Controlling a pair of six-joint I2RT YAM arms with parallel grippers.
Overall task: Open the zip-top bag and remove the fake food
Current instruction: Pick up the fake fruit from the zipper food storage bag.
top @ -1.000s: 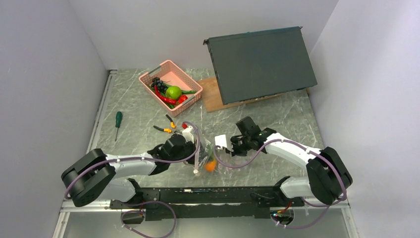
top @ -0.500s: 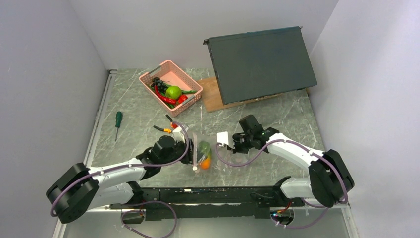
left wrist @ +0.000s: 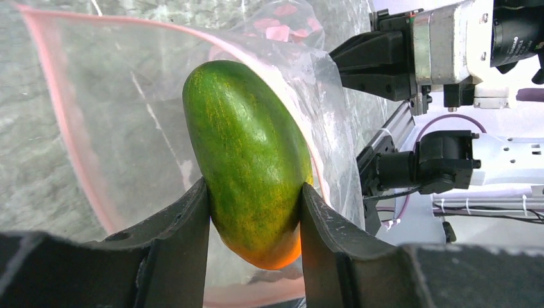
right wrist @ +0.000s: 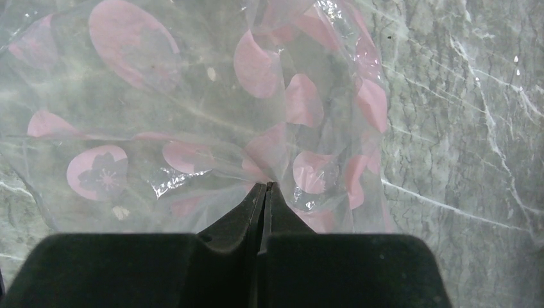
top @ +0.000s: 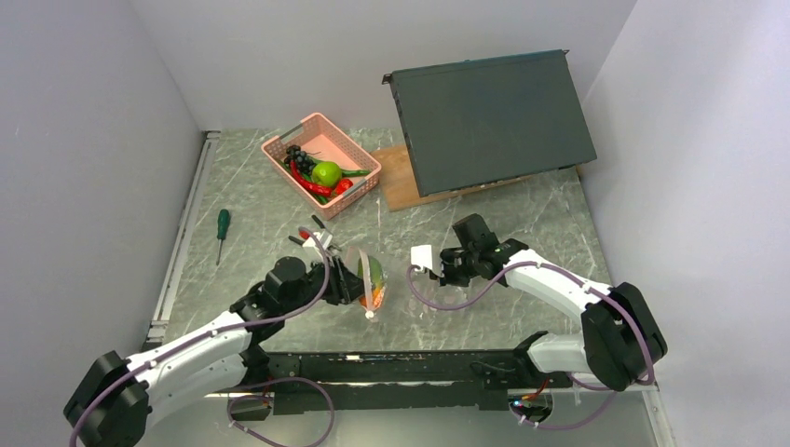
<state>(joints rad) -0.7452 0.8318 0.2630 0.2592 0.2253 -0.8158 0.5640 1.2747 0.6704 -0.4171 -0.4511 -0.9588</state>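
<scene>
Pink plastic basket (top: 296, 128) serves as landmark. Clear crinkly zip-top bag with pink spots (right wrist: 128, 96) sits well nearside of it, between the arms. Right gripper (right wrist: 264, 186) is pinched flat on the film, likely anchoring. Left gripper (left wrist: 253, 189) clamps the green-orange plastic mango (left wrist: 247, 141) at the zip mouth, apparently for extraction.

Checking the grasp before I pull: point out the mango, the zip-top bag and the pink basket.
mango (left wrist: 247, 160), left wrist view, middle of its green side.
zip-top bag (right wrist: 192, 109), right wrist view, clear film above the pinch.
pink basket (top: 352, 142), top external view, far right rim.
</scene>
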